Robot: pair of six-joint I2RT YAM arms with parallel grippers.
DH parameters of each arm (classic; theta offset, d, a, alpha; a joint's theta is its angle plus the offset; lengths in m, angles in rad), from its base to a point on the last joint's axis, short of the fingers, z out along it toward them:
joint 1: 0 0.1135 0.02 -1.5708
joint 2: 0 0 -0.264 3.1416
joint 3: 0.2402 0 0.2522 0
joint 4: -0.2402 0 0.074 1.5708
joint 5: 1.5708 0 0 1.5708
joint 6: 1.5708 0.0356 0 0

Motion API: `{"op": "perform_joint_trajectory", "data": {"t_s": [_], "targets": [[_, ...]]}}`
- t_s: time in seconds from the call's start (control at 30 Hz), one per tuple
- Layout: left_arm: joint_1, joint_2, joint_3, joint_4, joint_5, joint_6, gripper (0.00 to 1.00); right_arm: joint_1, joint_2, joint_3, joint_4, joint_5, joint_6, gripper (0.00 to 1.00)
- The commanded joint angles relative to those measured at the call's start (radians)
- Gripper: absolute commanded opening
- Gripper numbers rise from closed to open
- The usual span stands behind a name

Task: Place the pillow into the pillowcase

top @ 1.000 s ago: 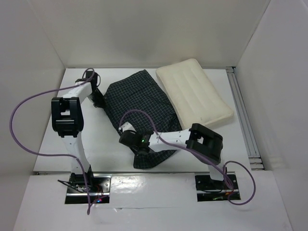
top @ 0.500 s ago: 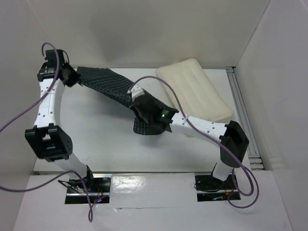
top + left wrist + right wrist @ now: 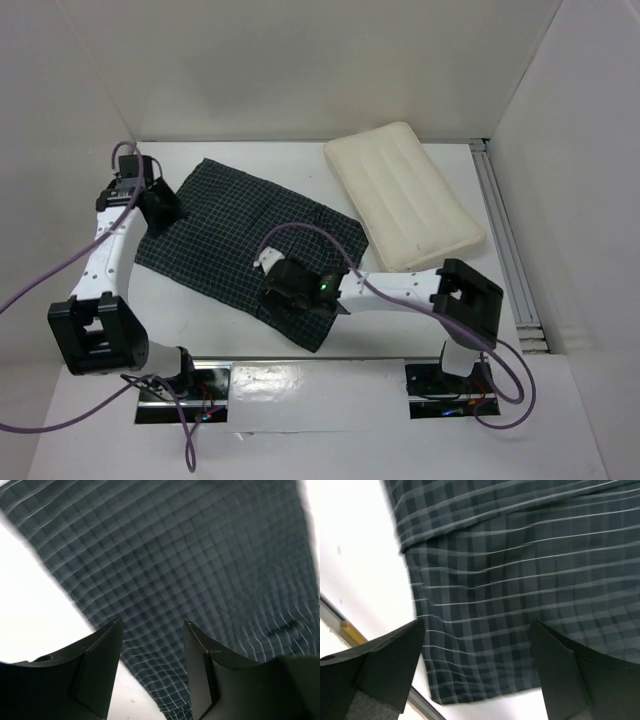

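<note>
The pillowcase [image 3: 235, 240], dark with a fine white check, lies spread flat on the white table. The cream pillow [image 3: 405, 195] rests at the back right, its long edge beside the pillowcase's right corner. My left gripper [image 3: 163, 210] hovers over the middle of the pillowcase's left edge, jaws open and empty. In the left wrist view the gripper [image 3: 152, 630] has the checked pillowcase [image 3: 200, 560] lying below its parted fingers. My right gripper [image 3: 297, 295] stands over the near-right corner. In the right wrist view it [image 3: 477, 627] is wide open above the pillowcase [image 3: 510, 580].
White walls close in the table on the left, back and right. A metal rail [image 3: 505, 250] runs along the table's right side. The table's front edge [image 3: 300, 360] lies just past the pillowcase's near corner. Purple cables [image 3: 40, 290] loop off both arms.
Both grippers held the pillowcase, lifted it and stretched it between them in the air. Now it lies flat on the table and both grippers have opened and let go.
</note>
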Motion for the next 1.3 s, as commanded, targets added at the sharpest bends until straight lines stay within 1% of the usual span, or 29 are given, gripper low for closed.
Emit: {"op": "perform_joint_trajectory", "data": {"t_s": [0.0, 0.03, 0.07, 0.13, 0.17, 0.2, 0.23, 0.3, 0.33, 0.47, 0.53, 0.57, 0.63, 0.67, 0.73, 0.77, 0.87, 0.97, 1.1, 1.17, 1.27], "targets": [[-0.179, -0.067, -0.020, 0.111, 0.077, 0.039, 0.64, -0.088, -0.190, 0.008, -0.027, 0.096, 0.018, 0.93], [-0.220, -0.039, -0.020, 0.120, 0.066, 0.062, 0.62, -0.114, -0.216, 0.008, -0.027, 0.096, 0.018, 0.95], [-0.294, -0.017, -0.020, 0.120, 0.053, 0.080, 0.62, -0.164, -0.265, 0.008, -0.027, 0.105, 0.018, 0.97], [-0.356, 0.041, 0.019, 0.103, 0.005, 0.131, 0.62, -0.221, -0.308, 0.008, -0.045, 0.114, 0.061, 0.97], [-0.384, 0.070, 0.046, 0.103, 0.005, 0.151, 0.62, -0.251, -0.330, -0.001, -0.045, 0.114, 0.077, 0.97], [-0.437, 0.134, 0.060, 0.093, 0.005, 0.172, 0.62, -0.318, -0.366, -0.001, -0.059, 0.114, 0.098, 0.97], [-0.467, 0.167, 0.071, 0.092, 0.037, 0.223, 0.62, -0.356, -0.385, -0.016, -0.071, 0.114, 0.139, 0.97], [-0.527, 0.225, 0.085, 0.092, 0.075, 0.261, 0.65, -0.434, -0.419, -0.050, -0.072, 0.061, 0.179, 0.97], [-0.588, 0.268, 0.085, 0.092, 0.063, 0.261, 0.65, -0.505, -0.454, -0.068, -0.072, 0.035, 0.193, 0.97], [-0.721, 0.365, 0.094, 0.103, -0.078, 0.261, 0.65, -0.649, -0.506, -0.147, -0.039, -0.082, 0.230, 0.97], [-0.761, 0.397, 0.105, 0.103, -0.095, 0.261, 0.65, -0.691, -0.517, -0.167, -0.039, -0.134, 0.239, 0.97], [-0.799, 0.413, 0.105, 0.103, -0.133, 0.261, 0.65, -0.726, -0.517, -0.179, -0.039, -0.152, 0.239, 0.97], [-0.830, 0.457, 0.114, 0.103, -0.168, 0.261, 0.65, -0.751, -0.517, -0.188, -0.039, -0.191, 0.239, 0.97], [-0.853, 0.471, 0.114, 0.103, -0.209, 0.261, 0.65, -0.760, -0.517, -0.188, -0.030, -0.200, 0.239, 0.97], [-0.866, 0.518, 0.138, 0.093, -0.234, 0.252, 0.65, -0.772, -0.505, -0.188, -0.030, -0.200, 0.230, 0.97], [-0.866, 0.532, 0.138, 0.079, -0.266, 0.252, 0.63, -0.783, -0.505, -0.188, -0.030, -0.209, 0.230, 0.97], [-0.887, 0.552, 0.151, 0.068, -0.315, 0.226, 0.60, -0.783, -0.485, -0.188, -0.021, -0.222, 0.221, 0.97], [-0.887, 0.552, 0.151, 0.059, -0.368, 0.208, 0.59, -0.792, -0.476, -0.197, -0.021, -0.222, 0.221, 0.97], [-0.887, 0.542, 0.140, 0.059, -0.398, 0.208, 0.58, -0.792, -0.466, -0.207, -0.001, -0.241, 0.221, 0.97], [-0.887, 0.557, 0.163, 0.050, -0.412, 0.208, 0.58, -0.792, -0.454, -0.207, -0.001, -0.241, 0.221, 0.97], [-0.887, 0.581, 0.163, 0.037, -0.402, 0.218, 0.58, -0.792, -0.442, -0.207, -0.001, -0.251, 0.221, 0.97]]}}
